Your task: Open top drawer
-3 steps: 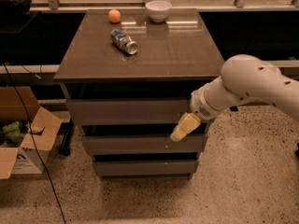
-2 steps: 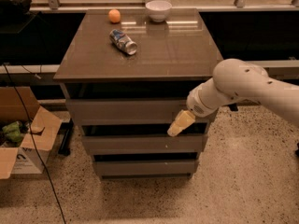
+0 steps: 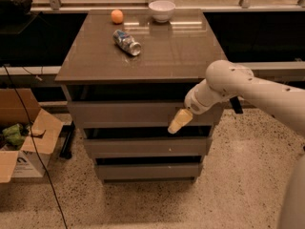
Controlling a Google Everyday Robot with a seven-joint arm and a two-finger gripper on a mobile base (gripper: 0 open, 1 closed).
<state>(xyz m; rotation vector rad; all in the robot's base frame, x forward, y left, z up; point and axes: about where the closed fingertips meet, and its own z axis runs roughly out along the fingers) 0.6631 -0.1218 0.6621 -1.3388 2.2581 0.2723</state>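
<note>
Top drawer [image 3: 124, 113], the widest and tallest of three plain grey-brown handleless fronts, is sitting directly under the glossy brown worktop [image 3: 181, 56] and is looking shut to us. Nearest to us, the white robot arm [image 3: 267, 92] is extending from the right. At its end the cream-coloured gripper [image 3: 178, 121] is pointing down and to the left over the lower right part of that drawer front. We are unable to tell whether it is touching the panel or just off it, and we cannot tell whether it is released or clenched.

We are judging this as the approach step, with no hold taken and no pull begun. With no handle to take, the next move is calling for a purchase on an edge, most likely the dark gap along the top of the front, and then a straight pull outward, away from the cabinet.

Farther back on the worktop, a silver can [image 3: 127, 42] is lying on its side. Beyond it an orange ball [image 3: 117, 16] and a white bowl [image 3: 161, 10] are resting near the rear edge, so we are favouring a smooth pull.
</note>
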